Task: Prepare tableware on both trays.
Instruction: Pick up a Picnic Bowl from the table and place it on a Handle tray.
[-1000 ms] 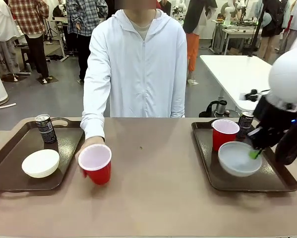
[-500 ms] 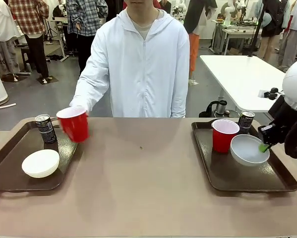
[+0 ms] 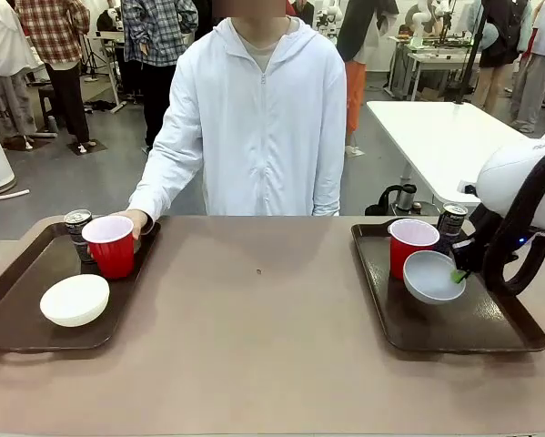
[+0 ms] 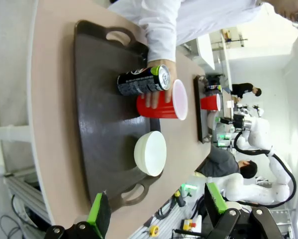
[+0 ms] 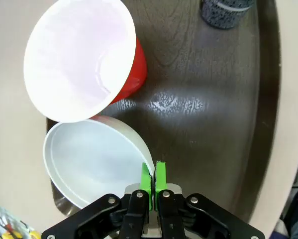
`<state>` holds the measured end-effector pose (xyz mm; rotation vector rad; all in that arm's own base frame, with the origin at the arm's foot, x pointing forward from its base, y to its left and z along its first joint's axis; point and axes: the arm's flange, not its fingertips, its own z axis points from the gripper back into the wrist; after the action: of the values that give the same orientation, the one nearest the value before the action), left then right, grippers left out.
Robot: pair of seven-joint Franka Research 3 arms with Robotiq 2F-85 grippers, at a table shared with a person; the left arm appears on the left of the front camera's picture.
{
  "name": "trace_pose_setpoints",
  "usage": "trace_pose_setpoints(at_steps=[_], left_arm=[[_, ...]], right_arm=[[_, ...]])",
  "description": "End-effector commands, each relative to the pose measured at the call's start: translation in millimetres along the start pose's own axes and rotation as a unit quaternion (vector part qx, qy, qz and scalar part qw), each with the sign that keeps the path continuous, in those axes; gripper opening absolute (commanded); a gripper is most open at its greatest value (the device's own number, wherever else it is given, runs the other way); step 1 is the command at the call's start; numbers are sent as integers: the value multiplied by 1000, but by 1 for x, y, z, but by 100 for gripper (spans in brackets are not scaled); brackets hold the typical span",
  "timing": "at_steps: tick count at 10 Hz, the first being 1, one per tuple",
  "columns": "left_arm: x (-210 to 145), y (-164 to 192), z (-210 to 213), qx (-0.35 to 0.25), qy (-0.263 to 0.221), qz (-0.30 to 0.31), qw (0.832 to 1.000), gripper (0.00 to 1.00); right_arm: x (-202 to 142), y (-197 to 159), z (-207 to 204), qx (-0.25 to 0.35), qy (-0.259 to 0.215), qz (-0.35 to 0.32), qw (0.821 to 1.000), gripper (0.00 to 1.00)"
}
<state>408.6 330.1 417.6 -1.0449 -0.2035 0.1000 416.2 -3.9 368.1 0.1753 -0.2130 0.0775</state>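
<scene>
On the right-hand tray [image 3: 490, 332] the pale grey-blue bowl [image 3: 432, 277] is tilted, its mouth turned towards the robot's side, held by its rim in the right gripper [image 3: 458, 275]. The right wrist view shows the green fingers [image 5: 146, 180] pressed together on the thin rim, pinching it, with the bowl's hollow lying to the picture's left of them. Just beside the bowl, on its far left, stands a red cup [image 3: 410, 246] with a white inside; in the wrist view the cup's mouth overlaps the bowl's edge. Behind the cup and bowl, at the tray's far edge, a small dark can [image 3: 450, 225] stands upright, partly hidden by the arm.

Well apart, on the left-hand tray [image 3: 17, 332], a white bowl [image 3: 75, 299] sits upright near the front. Farther back the person's hand [image 3: 139, 221] holds a second red cup [image 3: 111, 245] upright at the tray's far right corner; whether it rests on the tray cannot be told. Another dark can [image 3: 75, 222] stands just behind the cup, touching or nearly so.

Seen from the left wrist, the left gripper [image 4: 156, 210] hangs off the tray's end with its fingers spread wide, holding nothing.

Both trays lie on the brown tabletop [image 3: 272, 346], bare between them.
</scene>
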Motion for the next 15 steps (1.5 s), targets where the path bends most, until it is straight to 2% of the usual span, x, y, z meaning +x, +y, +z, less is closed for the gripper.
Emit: trace_pose_setpoints(at_steps=[1,5,6,7,9,11,12,15], left_arm=[[-2,-2,0,-4,-5,0,1000,100],[-2,-2,0,-4,-5,0,1000,100],[-2,-2,0,-4,-5,0,1000,100],[-2,-2,0,-4,-5,0,1000,100],[-2,-2,0,-4,-5,0,1000,100],[-2,-2,0,-4,-5,0,1000,100],[-2,-2,0,-4,-5,0,1000,100],[-2,-2,0,-4,-5,0,1000,100]], right_arm=[[-27,8,-26,8,6,-1,1000,0],[-25,12,-34,6,47,8,999,0],[-25,13,-33,11,53,9,999,21],[-25,13,-30,12,56,8,998,64],[-25,13,-22,10,61,5,998,100],[-27,16,-9,17,53,13,998,100],[-30,17,-2,18,53,17,998,60],[-45,30,33,0,58,19,998,90]])
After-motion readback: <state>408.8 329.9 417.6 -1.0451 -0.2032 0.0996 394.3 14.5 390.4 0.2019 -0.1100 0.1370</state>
